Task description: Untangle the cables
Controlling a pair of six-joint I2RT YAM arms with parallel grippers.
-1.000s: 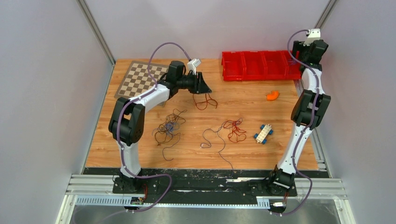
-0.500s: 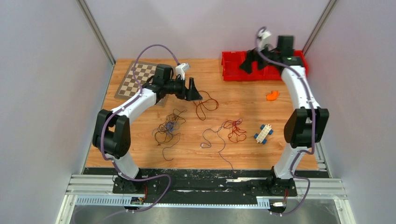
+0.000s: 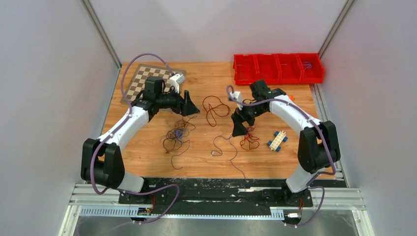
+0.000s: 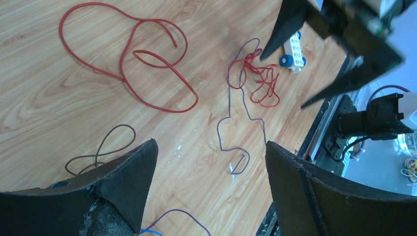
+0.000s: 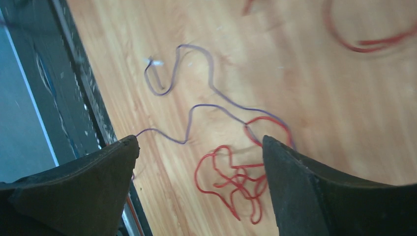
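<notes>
Spread over the pale wood-grain counter, the cables are hair-thin, limp wires lying in four separate groups, all flat on the surface. We see a red loop at mid-counter, open and smooth in two or three wide curves, its long axis running from the far side toward the near edge. Left of it is a dark bundle, brown strands with a bit of blue tangled in, stretched far-to-near with one loose tail trailing toward the arms. The purple wire wanders in soft bends and sends a long tail diagonally to the near right. Its upper end meets the red bundle, a tight, squiggly knot of small loops just beside a blue-and-white toy block. The left gripper, matte black with wedge-shaped fingers, hangs with its fingers apart and nothing between them, just left of the red loop. The right gripper hovers above the red bundle, its dull black fingers likewise spread wide and holding nothing, the bundle showing between them in the right wrist view.
</notes>
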